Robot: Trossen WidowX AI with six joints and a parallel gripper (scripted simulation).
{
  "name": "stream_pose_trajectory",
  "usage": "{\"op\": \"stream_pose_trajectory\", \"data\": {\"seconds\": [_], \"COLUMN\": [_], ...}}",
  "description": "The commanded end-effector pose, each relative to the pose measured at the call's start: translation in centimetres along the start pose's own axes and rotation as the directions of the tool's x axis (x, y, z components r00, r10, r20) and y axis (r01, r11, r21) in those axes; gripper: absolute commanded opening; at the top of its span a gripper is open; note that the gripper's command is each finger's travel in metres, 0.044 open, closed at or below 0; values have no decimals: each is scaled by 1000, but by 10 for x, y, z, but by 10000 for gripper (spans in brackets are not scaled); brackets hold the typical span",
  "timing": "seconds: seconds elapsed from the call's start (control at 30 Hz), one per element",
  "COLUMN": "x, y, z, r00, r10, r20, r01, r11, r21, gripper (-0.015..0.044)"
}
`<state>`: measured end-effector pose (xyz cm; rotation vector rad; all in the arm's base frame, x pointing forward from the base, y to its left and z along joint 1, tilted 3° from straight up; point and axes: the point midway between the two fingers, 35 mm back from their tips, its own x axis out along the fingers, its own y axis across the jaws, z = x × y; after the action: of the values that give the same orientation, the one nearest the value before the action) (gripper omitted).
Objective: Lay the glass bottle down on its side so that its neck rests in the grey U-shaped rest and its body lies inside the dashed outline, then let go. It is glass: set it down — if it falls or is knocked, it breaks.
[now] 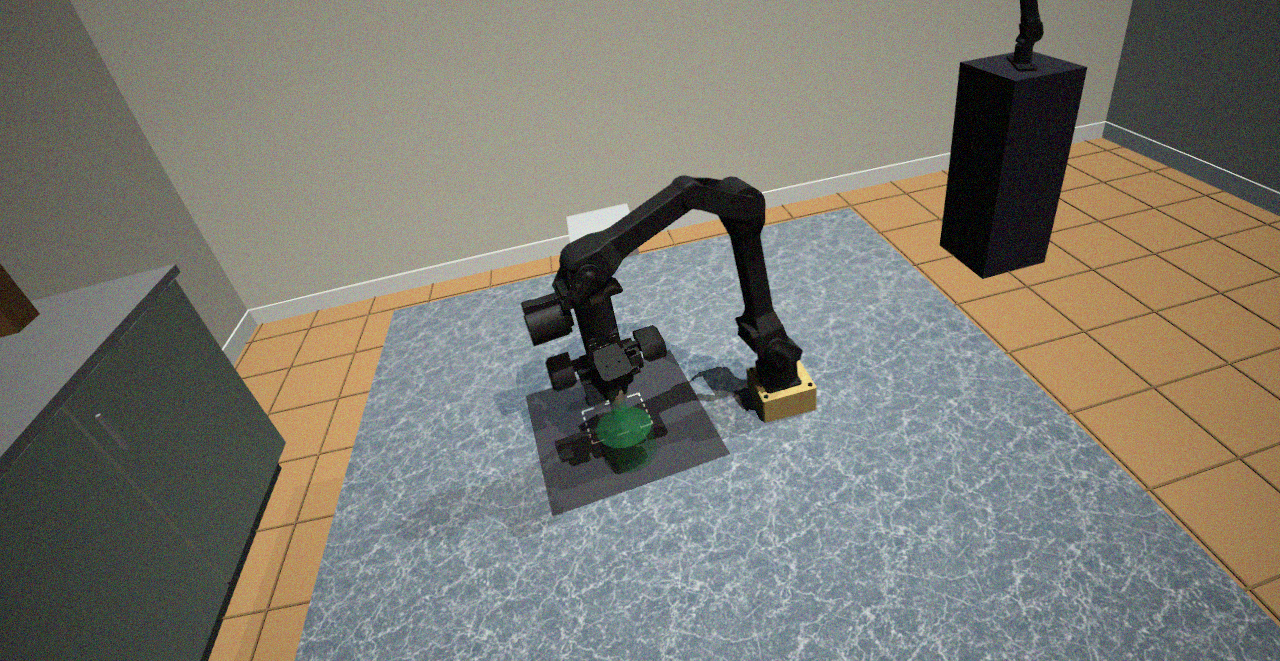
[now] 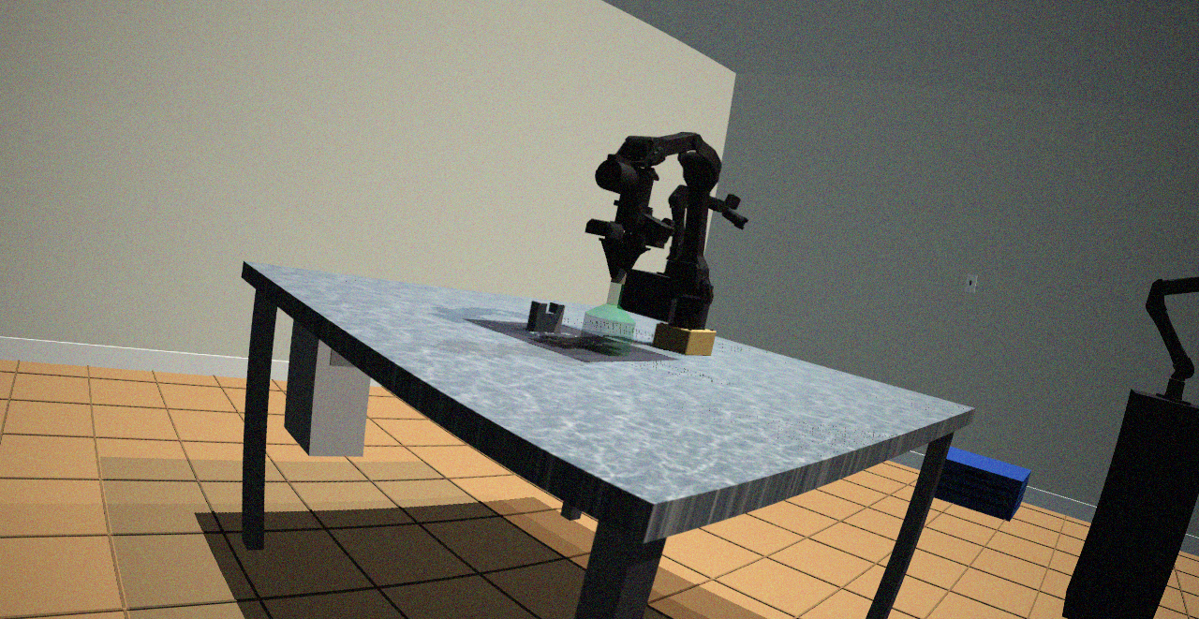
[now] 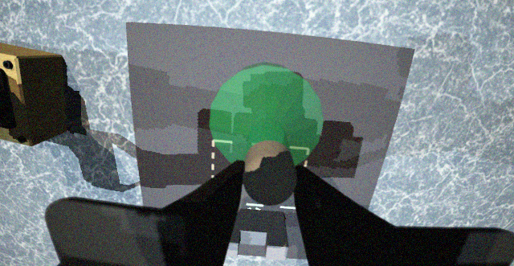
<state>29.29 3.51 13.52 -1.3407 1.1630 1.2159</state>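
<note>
Blue-grey stone-look table holds up a flat dark grey square mat. On the mat, the green see-through glass bottle stands up. The black robot gripper is squeezing its top. Near it is the grey U-shaped rest.

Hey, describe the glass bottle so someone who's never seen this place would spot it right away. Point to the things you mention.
On the blue-grey marbled table point(image 1: 805, 514) point(image 2: 586, 414), find the dark square mat point(image 1: 559, 491) point(image 2: 649, 355) point(image 3: 161, 45). The bottle point(image 1: 623, 427) point(image 2: 609, 319) point(image 3: 267, 109) stands upright there, its neck in the black gripper point(image 1: 618, 395) point(image 2: 616, 280) point(image 3: 268, 170). Unlike the small grey notched rest point(image 2: 536, 316) point(image 3: 261, 227), it is green, see-through and round-bodied.
</note>
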Motion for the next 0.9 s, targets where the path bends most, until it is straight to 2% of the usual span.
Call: {"op": "stream_pose_trajectory", "data": {"seconds": [0.0, 0.87], "x": [-1, -5], "y": [0, 0], "z": [1, -18], "r00": [1000, 1000], "r10": [-4, 2], "r20": [6, 29], "r01": [4, -2], "r11": [1000, 1000], "r21": [-5, -7], "gripper": [107, 107]}}
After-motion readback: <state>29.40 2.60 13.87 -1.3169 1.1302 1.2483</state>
